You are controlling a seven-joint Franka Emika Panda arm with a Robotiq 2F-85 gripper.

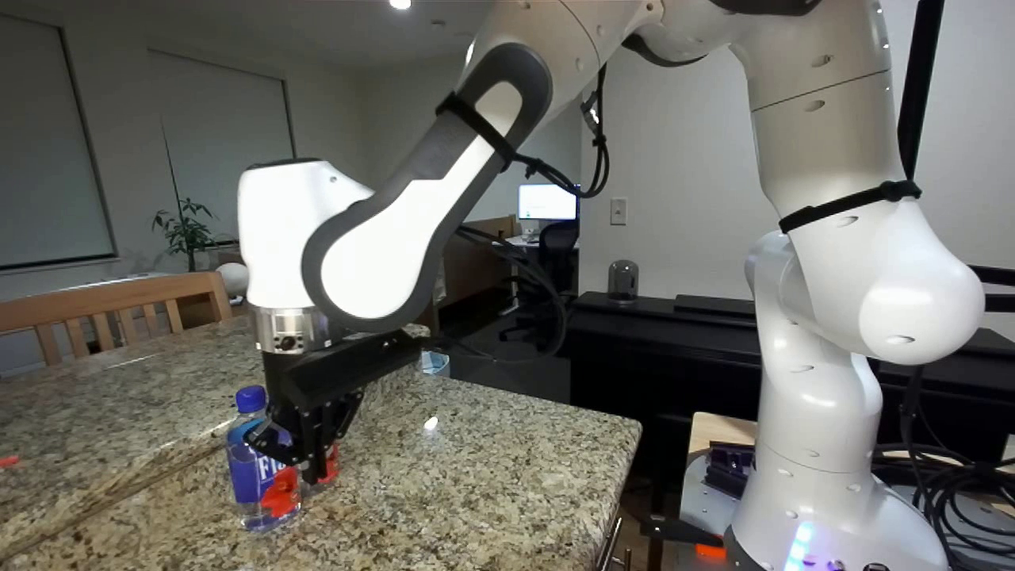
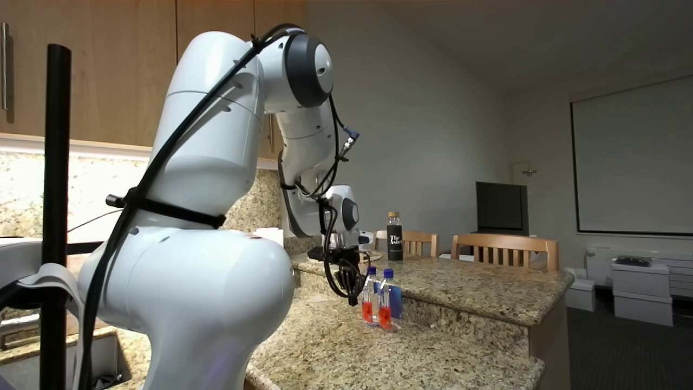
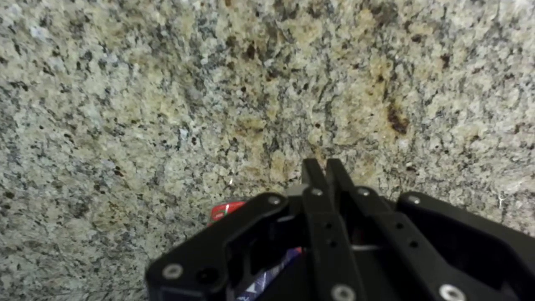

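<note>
Two clear water bottles with blue caps and red and blue labels stand upright close together on the granite counter, a nearer bottle (image 2: 387, 317) and a farther bottle (image 2: 368, 311) in an exterior view. My black gripper (image 2: 353, 300) points down beside them. Elsewhere, the gripper (image 1: 315, 476) partly covers a bottle (image 1: 244, 472), with a red patch (image 1: 331, 462) showing behind the fingers. In the wrist view the gripper (image 3: 322, 163) has its fingertips almost together, only bare granite beyond them. Part of a blue label (image 3: 261, 280) shows beneath the left linkage. Contact with a bottle cannot be told.
A raised granite ledge (image 2: 465, 279) runs behind the bottles, bearing a dark bottle (image 2: 394, 241) with a wooden cap. Wooden chairs (image 2: 503, 249) stand past it. The lower counter ends at a front corner (image 1: 630, 432). A sink (image 2: 111, 357) lies near the robot's base.
</note>
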